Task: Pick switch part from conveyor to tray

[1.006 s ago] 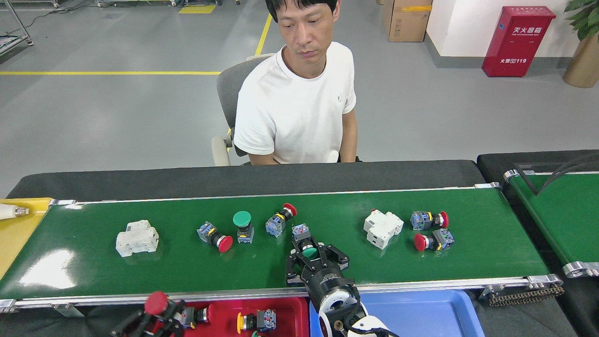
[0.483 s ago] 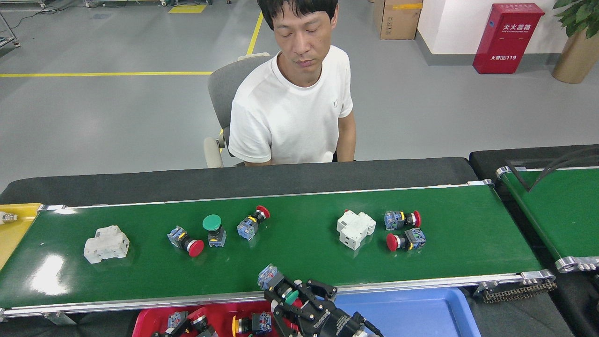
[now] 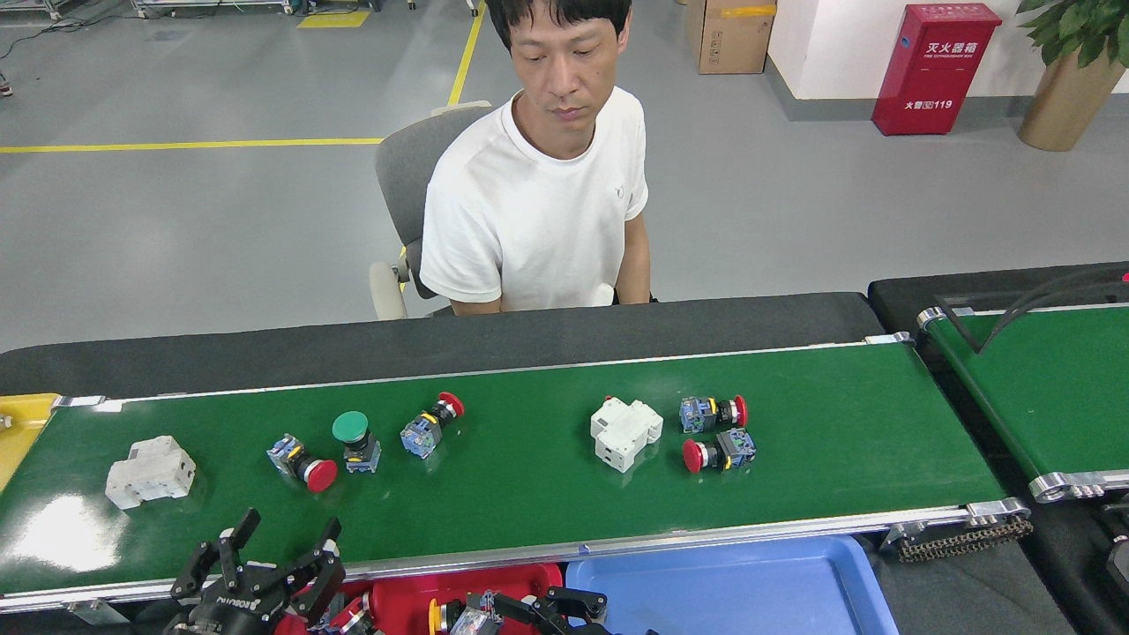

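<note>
Head view | left gripper (image 3: 280,551) fingers spread wide, empty, near conveyor (image 3: 529,494) edge | right gripper (image 3: 520,610) low over tray (image 3: 459,586), apparently to drop off; grip unclear | switches (image 3: 304,463) on belt.

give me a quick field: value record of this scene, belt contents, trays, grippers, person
conveyor: five push-button switches, two white breaker blocks
green button switch: upright, left group
red tray: below near rail, holds switch parts
blue tray: right of the red one
left gripper: fingers spread, over near belt edge
right gripper: low over red tray, state unclear
person: seated behind belt
</note>
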You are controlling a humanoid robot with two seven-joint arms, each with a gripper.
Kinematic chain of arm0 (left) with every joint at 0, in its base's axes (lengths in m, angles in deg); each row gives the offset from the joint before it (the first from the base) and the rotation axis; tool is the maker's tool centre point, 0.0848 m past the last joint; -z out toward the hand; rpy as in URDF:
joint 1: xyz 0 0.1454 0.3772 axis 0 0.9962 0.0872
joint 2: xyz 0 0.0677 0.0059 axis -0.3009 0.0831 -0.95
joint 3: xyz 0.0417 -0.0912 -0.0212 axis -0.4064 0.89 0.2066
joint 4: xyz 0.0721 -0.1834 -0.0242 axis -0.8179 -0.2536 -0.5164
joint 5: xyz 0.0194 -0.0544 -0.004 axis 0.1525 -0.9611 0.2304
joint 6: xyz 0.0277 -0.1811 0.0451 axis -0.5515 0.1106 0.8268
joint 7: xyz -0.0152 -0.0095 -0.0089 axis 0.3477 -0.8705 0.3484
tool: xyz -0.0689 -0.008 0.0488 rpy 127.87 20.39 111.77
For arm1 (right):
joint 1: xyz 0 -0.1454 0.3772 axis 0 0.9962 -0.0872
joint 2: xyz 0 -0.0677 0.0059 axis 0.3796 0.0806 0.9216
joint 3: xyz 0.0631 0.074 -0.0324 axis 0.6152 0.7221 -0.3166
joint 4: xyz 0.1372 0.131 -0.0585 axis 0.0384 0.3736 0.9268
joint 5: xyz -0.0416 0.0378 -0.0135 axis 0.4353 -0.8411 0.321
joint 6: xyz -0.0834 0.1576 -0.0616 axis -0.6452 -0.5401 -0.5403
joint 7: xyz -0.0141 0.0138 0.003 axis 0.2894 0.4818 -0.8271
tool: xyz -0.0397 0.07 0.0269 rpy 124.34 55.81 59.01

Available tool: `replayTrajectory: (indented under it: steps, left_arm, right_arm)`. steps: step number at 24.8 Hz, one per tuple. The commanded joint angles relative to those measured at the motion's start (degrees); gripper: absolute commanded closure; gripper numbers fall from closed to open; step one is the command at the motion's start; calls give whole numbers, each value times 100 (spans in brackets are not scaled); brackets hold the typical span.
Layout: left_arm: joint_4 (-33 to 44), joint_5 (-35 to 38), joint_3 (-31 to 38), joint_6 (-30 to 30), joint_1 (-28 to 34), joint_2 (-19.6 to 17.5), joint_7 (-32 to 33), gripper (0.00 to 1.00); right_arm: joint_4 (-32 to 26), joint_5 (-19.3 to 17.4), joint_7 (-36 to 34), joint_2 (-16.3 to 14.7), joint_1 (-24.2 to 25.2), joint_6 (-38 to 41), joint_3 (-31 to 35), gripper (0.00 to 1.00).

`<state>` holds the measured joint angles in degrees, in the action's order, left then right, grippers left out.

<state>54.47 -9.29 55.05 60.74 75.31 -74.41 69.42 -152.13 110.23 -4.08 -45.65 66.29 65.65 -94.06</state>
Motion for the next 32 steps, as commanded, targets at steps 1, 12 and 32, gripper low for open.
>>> replayTrajectory:
  steps: [1,12,32]
  left_arm:
    - [-238,11,58,58,-265,-109,-2,0]
    - [-1952,2,110,418,-1293,-759,-2,0]
    - [-3077,-306,602,330,-1697,-1023,-398,76]
  right_arm:
    - [-82,-28,3,172,-133,-39,157,1]
    - [-117,95,-796,163,-774,-2315,1317,3]
    - [-627,1080,-1623,-74,667,-3484,1221,3]
